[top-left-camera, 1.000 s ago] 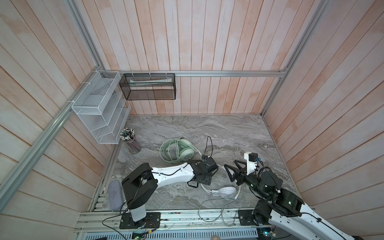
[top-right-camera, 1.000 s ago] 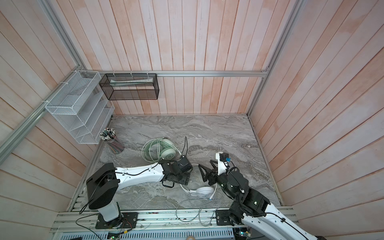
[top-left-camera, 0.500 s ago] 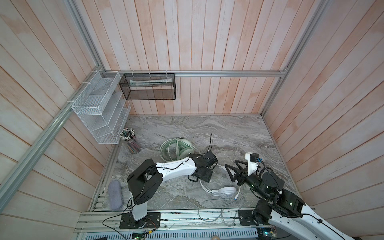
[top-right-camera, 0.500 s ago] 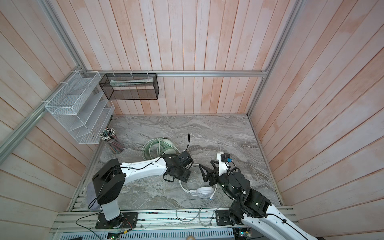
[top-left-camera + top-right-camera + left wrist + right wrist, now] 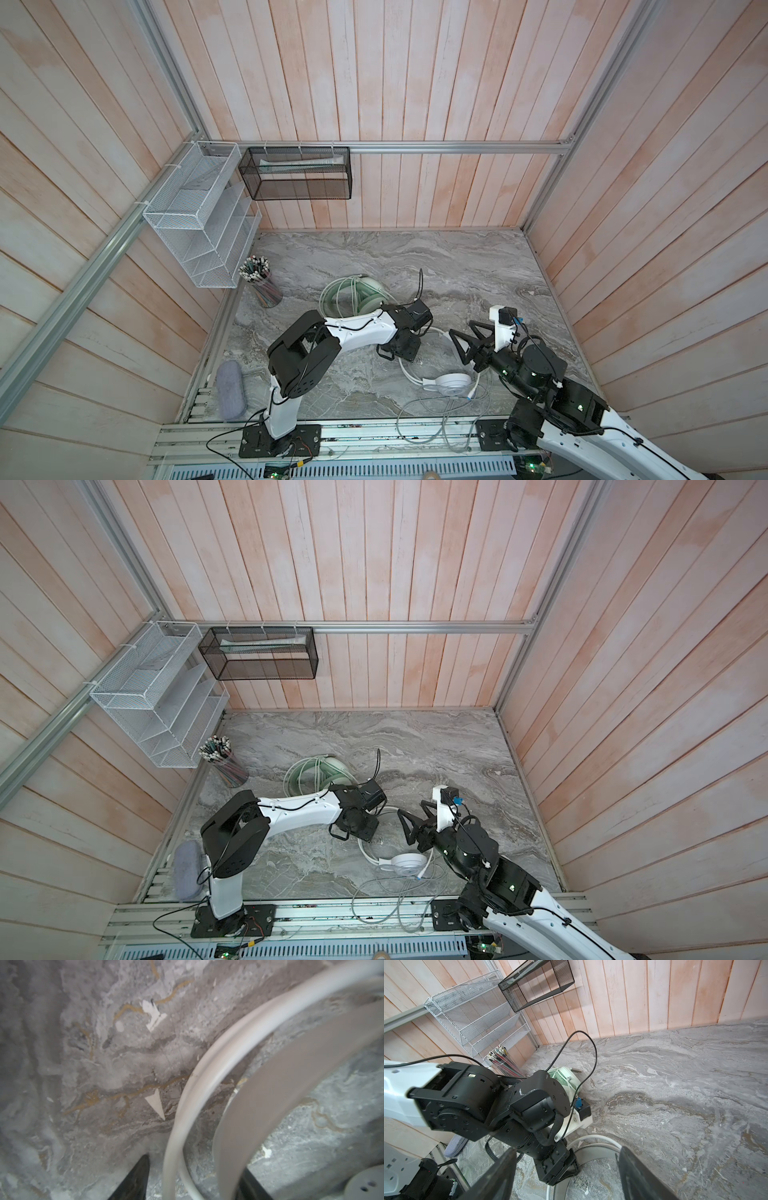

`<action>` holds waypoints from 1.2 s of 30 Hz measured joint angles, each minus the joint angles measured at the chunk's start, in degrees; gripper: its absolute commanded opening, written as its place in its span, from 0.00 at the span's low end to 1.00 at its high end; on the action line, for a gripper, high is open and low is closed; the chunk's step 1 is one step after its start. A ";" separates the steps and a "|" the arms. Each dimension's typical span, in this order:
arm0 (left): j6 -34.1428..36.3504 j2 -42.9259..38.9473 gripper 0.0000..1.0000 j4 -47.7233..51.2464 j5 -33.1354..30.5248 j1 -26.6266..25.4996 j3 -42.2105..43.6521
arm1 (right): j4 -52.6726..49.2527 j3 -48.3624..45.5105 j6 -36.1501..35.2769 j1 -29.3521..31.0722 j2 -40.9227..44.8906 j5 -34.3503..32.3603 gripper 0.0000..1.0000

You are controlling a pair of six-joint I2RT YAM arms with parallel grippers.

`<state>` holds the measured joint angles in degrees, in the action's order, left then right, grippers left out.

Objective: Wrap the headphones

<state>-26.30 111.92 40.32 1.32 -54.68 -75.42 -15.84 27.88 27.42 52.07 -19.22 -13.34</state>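
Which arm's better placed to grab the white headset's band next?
Left. The left pincer straddles the white headset's band, one finger each side, so closing should grip it. The right pincer hangs open nearby, holding nothing.

— What's this booth lined with?
— Pale pinkish wooden planks (image 5: 374, 83) on all three walls. A silver metal rail (image 5: 457, 146) runs across the back one.
— Anything hung up?
— A black mesh basket (image 5: 299, 174) on that rail, and a white wire rack (image 5: 195, 220) on the left wall, just beside it in the corner.
— And underfoot?
— A grey marbled tabletop (image 5: 415, 257). A cup of coloured sticks (image 5: 262, 282) stands below the rack. The light is soft and even.
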 measured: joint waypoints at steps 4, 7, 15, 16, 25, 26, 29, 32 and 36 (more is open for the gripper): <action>0.44 0.96 0.48 0.04 0.39 1.07 -1.25 | 0.20 0.00 -0.02 0.00 0.00 0.02 0.78; 0.74 1.68 0.40 -0.04 0.28 1.40 -2.08 | 0.55 0.00 -0.02 0.00 0.00 0.26 0.78; 1.18 2.08 0.20 -0.61 0.00 1.68 -2.49 | 0.85 -0.02 -0.02 0.00 -0.04 0.63 0.78; 1.20 2.08 0.18 -0.70 0.04 1.68 -2.49 | 0.85 -0.02 -0.02 0.00 -0.04 0.66 0.78; -1.22 0.55 0.00 -0.04 -0.09 1.57 -2.03 | 0.83 0.00 -0.02 0.00 -0.04 0.76 0.78; -1.55 -0.48 0.00 0.20 -0.37 1.42 -1.84 | 0.81 0.00 -0.02 0.00 -0.04 0.68 0.78; -2.51 -4.04 0.00 1.05 -1.95 0.83 -1.75 | 0.39 0.02 0.00 0.00 0.83 -0.28 0.78; -4.20 -7.91 0.00 1.29 -3.87 -0.68 -2.08 | -0.20 0.02 0.04 0.00 3.74 -1.70 0.78; -7.43 -13.62 0.00 0.59 -7.04 -2.49 -2.21 | -1.33 0.85 0.70 0.00 7.06 -3.65 0.78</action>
<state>-33.74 98.30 40.91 -5.72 -57.17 -77.62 -17.17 28.73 28.12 52.07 -12.16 -16.99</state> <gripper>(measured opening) 0.085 0.784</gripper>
